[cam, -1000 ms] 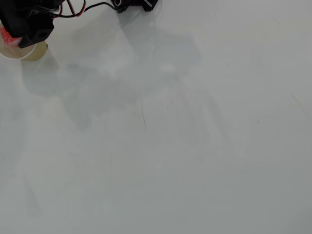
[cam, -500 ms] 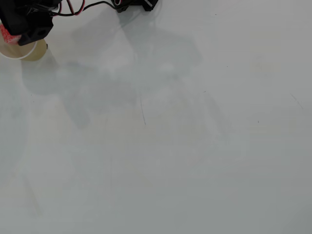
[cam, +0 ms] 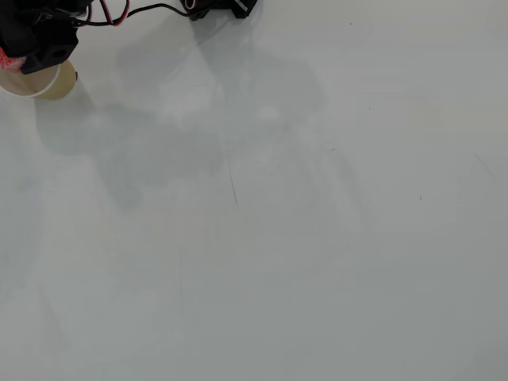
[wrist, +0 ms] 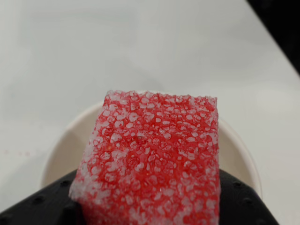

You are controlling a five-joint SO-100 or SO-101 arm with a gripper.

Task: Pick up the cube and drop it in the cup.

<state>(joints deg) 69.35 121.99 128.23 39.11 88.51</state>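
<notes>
In the wrist view the red speckled cube (wrist: 152,159) fills the middle, held in my black gripper (wrist: 150,206), whose jaws press its lower sides. The cream-white cup (wrist: 65,145) lies right below it, its round rim showing on both sides of the cube. In the overhead view the cup (cam: 49,83) stands at the far top left, mostly covered by my black gripper (cam: 32,48). A sliver of the red cube (cam: 5,57) shows at the left edge.
White tabletop (cam: 278,238) fills the overhead view. The arm's black base and red and black cables (cam: 119,12) lie along the top edge. In the wrist view the table's dark edge (wrist: 281,23) runs at the top right.
</notes>
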